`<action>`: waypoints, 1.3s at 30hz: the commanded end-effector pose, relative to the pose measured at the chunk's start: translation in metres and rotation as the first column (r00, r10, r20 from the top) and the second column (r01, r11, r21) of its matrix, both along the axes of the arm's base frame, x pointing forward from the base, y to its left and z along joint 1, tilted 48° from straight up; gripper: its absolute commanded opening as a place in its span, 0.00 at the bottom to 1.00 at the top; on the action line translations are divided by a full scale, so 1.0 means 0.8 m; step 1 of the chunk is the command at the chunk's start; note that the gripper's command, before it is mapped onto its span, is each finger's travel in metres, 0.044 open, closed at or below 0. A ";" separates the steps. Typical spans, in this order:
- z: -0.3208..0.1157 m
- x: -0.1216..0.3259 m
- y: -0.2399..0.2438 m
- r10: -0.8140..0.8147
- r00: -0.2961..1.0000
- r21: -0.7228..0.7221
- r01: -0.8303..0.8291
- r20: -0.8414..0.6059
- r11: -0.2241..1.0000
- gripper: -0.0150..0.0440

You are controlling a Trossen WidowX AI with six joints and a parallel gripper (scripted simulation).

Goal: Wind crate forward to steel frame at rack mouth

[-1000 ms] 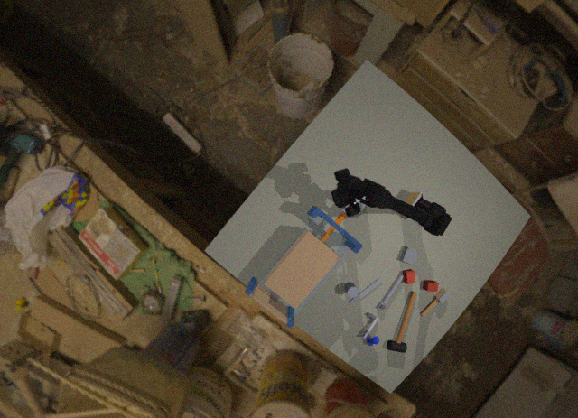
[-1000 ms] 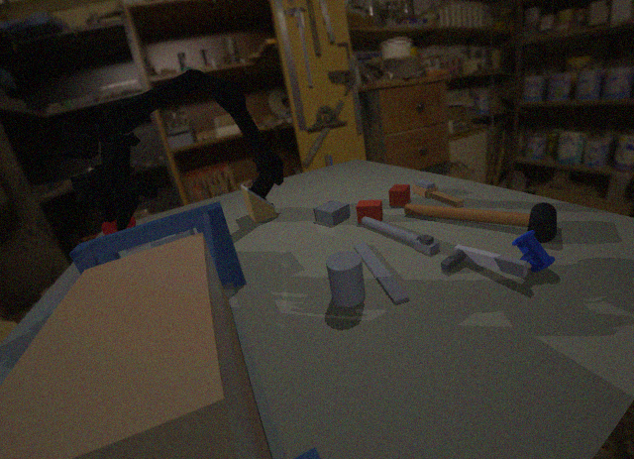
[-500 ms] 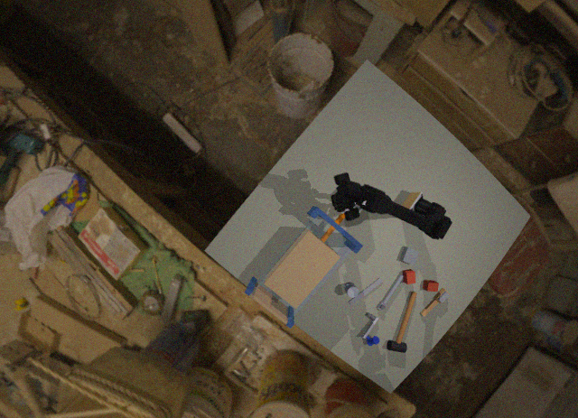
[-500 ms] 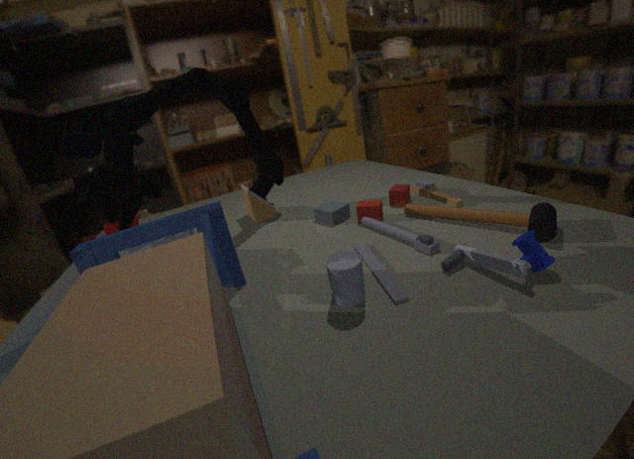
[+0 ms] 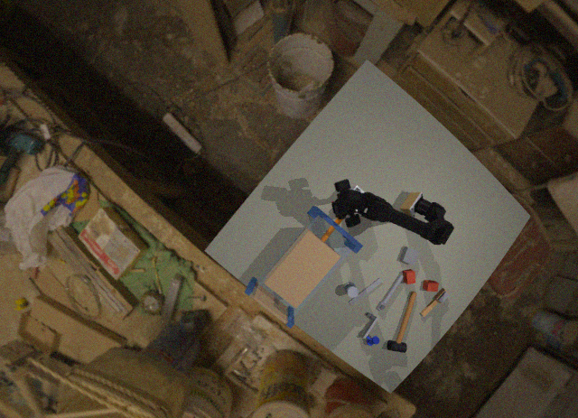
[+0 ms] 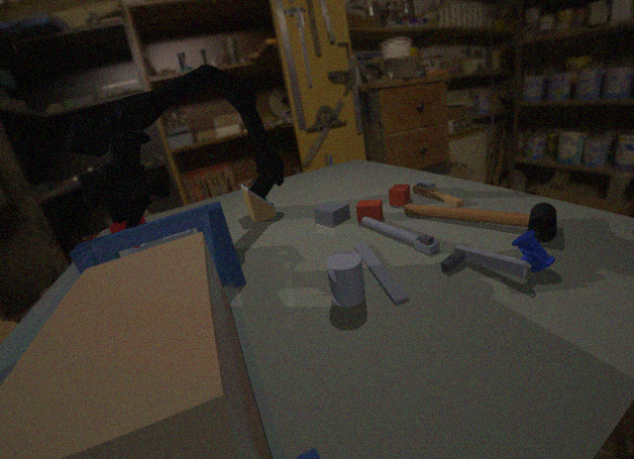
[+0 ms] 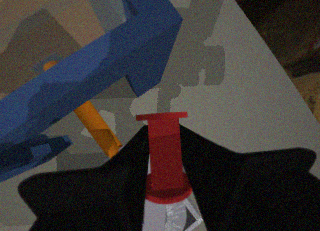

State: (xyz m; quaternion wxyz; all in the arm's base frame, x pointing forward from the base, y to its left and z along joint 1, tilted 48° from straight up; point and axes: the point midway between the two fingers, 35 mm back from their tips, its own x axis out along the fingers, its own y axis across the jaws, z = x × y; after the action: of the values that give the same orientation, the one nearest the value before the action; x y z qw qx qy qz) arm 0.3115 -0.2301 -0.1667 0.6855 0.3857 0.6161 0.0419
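The tan crate (image 5: 303, 269) (image 6: 154, 310) sits flat behind clear panels. Its front stands back from the blue frame (image 5: 345, 236) (image 6: 223, 249) (image 7: 75, 73), with a gap between. An orange strap (image 5: 332, 229) (image 7: 90, 118) runs out through the frame toward the winch (image 5: 358, 189) (image 7: 175, 216), which is mostly hidden under the arm. My gripper (image 7: 161, 128) (image 6: 131, 221) is shut on the red spool-shaped grip (image 7: 166, 158) of the winch handle, just outside the frame. A grey part shows below the grip. Whether the key sits in the winch hole is hidden.
A wooden wedge block (image 5: 412, 202) (image 6: 259, 206) stands by the arm's base. Right of the crate are a grey cylinder (image 5: 351, 290) (image 6: 347, 280), a flat bar (image 6: 381, 275), a grey block, two red blocks, a mallet (image 5: 405, 318) (image 6: 471, 215), other tools and a blue spool (image 6: 533, 250).
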 end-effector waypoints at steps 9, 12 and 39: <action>0.020 0.013 0.031 0.006 1.000 0.035 -0.006 0.005 0.999 0.25; 0.024 0.014 0.036 0.006 1.000 0.035 -0.006 0.005 0.999 0.25; 0.058 0.013 0.071 0.006 1.000 0.038 -0.006 0.004 0.999 0.25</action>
State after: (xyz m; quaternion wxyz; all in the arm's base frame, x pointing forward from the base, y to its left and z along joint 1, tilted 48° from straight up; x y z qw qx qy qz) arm 0.3249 -0.1852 -0.1255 0.6882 0.3857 0.6124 0.0503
